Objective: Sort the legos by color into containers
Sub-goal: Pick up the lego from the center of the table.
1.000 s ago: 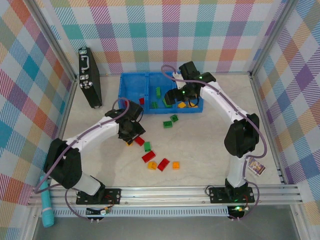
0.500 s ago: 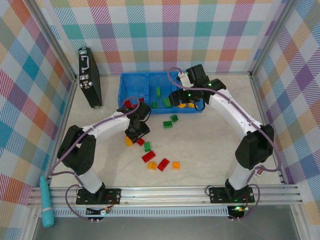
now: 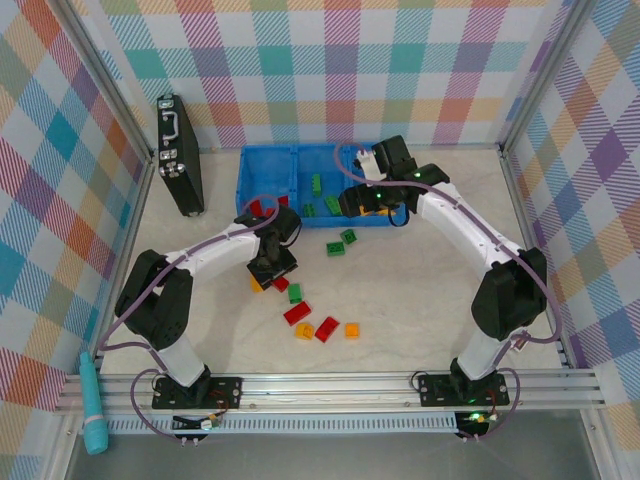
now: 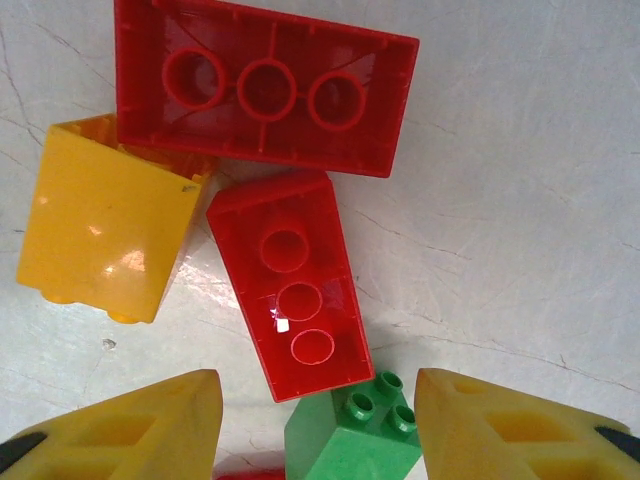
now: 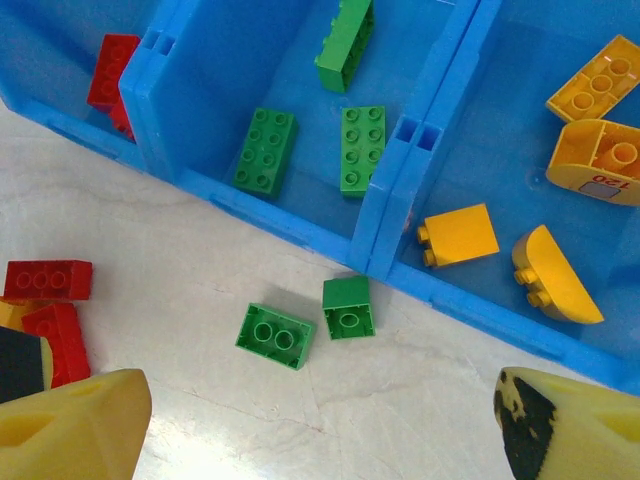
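The left jaws are partly open and hold nothing. They hang over a small red lego (image 4: 295, 290) lying upside down on the pale, scratched counter (image 4: 520, 200). Its long side points away from the jaws. A long red lego (image 4: 265, 85) lies crosswise just past it. The right jaws are wide apart and empty, above the counter just beside the smooth blue containers (image 5: 165, 100). Bumpy green legos (image 5: 362, 148) lie in the middle one.

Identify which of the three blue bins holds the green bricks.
The middle bin: three green bricks lie in it, while the left bin holds red bricks and the right bin yellow bricks.
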Robot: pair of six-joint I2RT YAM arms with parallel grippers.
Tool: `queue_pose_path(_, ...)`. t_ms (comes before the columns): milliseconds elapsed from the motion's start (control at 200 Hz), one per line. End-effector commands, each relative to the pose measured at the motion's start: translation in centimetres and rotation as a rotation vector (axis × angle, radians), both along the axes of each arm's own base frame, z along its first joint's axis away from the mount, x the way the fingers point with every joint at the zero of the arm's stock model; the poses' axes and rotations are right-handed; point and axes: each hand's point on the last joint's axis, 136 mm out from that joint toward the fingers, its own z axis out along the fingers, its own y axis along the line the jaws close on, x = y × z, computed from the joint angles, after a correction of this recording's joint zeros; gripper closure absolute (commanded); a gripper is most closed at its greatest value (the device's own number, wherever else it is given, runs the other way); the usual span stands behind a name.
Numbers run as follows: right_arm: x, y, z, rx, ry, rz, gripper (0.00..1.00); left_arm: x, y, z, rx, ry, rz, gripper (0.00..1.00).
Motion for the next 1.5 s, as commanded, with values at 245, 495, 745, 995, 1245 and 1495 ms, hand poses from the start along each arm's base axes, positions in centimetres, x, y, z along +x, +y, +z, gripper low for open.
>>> queue_pose_path(245, 0.4, -0.4, 1.3, 0.04, -0.034, -0.013, 0.11, -0.8, 0.6, -1.8, 0.054, 0.057, 0.008, 0.47)
queue_pose_path(495, 0.6, -0.9, 1.1, 0.051, -0.031, -0.025, 0.1, -1.0, 0.7, -2.7, 0.063, 0.076, 0.015, 0.47)
queue_pose_path(745, 0.7, -1.1, 1.1, 0.054, -0.029, -0.034, 0.1, -1.0, 0.7, -3.7, 0.056, 0.107, 0.009, 0.52)
queue_pose_path(995, 0.7, -1.3, 1.4, 0.057, -0.037, -0.036, 0.1, -1.2, 1.0, -4.3, 0.061, 0.121, 0.006, 0.58)
queue_pose_path(1245, 0.8, -1.4, 1.5, 0.055, -0.04, -0.04, 0.1, -0.6, 1.3, -1.3, 0.079, 0.08, -0.034, 0.71)
queue_pose_path(1495, 0.7, -1.5, 1.4, 0.046, -0.037, -0.044, 0.11, 3.0, 2.1, 5.0, 0.089, -0.05, -0.06, 0.72)
